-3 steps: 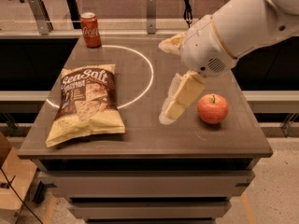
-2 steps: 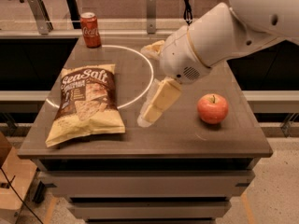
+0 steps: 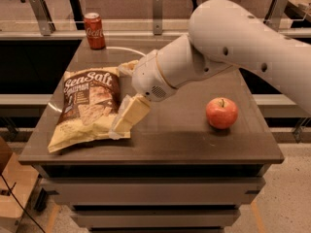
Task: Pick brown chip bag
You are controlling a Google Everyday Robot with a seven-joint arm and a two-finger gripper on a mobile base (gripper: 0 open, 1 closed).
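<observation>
Camera view: the brown chip bag [image 3: 87, 108] lies flat on the left part of the table [image 3: 194, 147]. The gripper [image 3: 120, 100] hangs at the bag's right edge, fingers [image 3: 130, 114] spread apart, the nearer one over the bag's lower right corner (contact unclear). An apple [image 3: 221, 112] sits well to the right, a red can [image 3: 94, 30] at the back left

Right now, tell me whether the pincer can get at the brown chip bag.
Probably yes. The pincer hangs open at the right edge of the brown chip bag, its lower finger over the bag's corner; the can and apple stand well aside.
</observation>
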